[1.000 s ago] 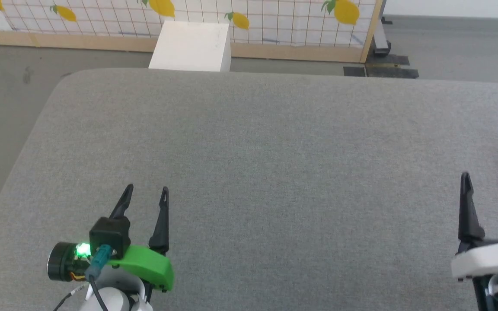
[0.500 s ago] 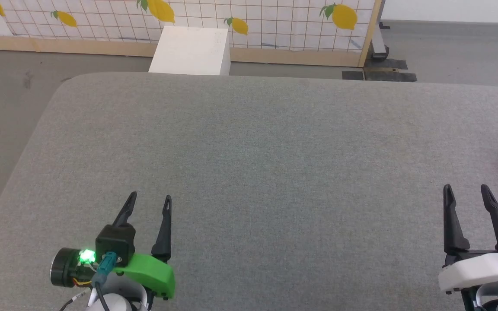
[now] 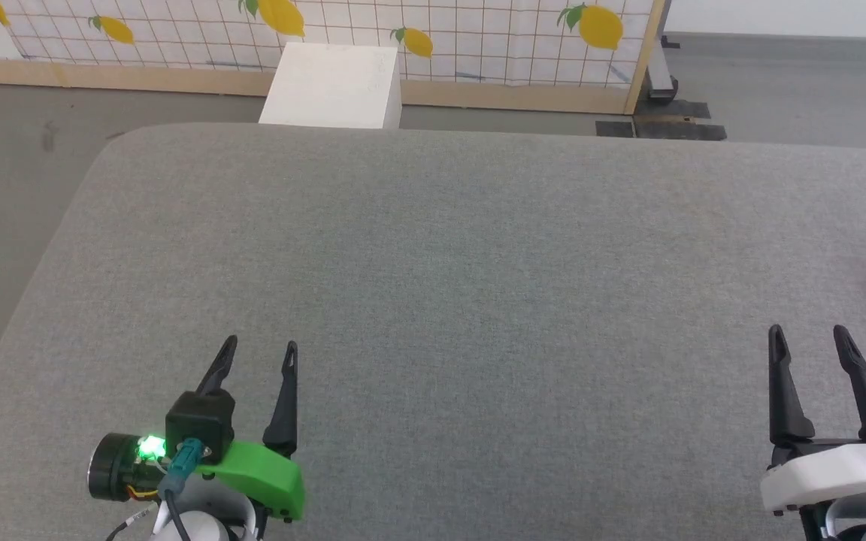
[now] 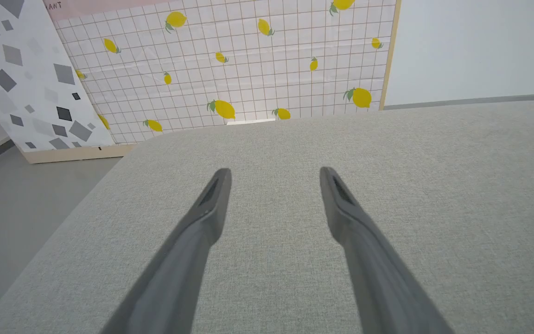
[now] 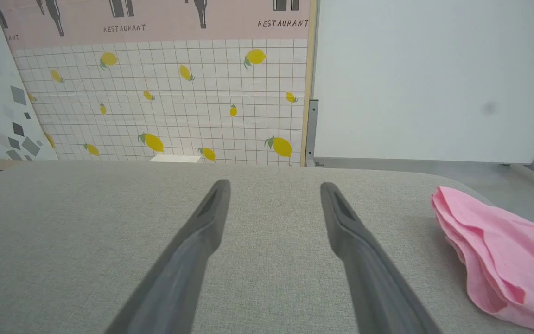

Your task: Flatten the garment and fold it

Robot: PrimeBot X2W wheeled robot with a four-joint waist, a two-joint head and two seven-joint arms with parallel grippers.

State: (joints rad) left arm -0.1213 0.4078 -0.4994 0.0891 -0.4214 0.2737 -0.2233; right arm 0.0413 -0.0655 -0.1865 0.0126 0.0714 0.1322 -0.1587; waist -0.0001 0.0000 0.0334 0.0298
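Note:
The garment (image 5: 503, 260) is a light pink, wrinkled heap lying on the grey padded table, off to the right of my right gripper (image 5: 274, 185) in the right wrist view; in the head view a sliver of pink shows at the right edge. My right gripper (image 3: 809, 334) is open at the lower right, a short way left of the garment and apart from it. Open too, my left gripper (image 3: 260, 347) hovers over bare cloth at the lower left, nothing between its fingers (image 4: 216, 195).
The grey table (image 3: 448, 255) has a rounded far-left corner with floor beyond it. A white box (image 3: 331, 83) stands just past the far edge, before a lemon-patterned panel (image 3: 433, 30). A wheeled stand base (image 3: 662, 75) sits at the far right.
Both grippers have shifted a little and appear lower and the right one further left. A pink sliver of the garment is still at the right edge.

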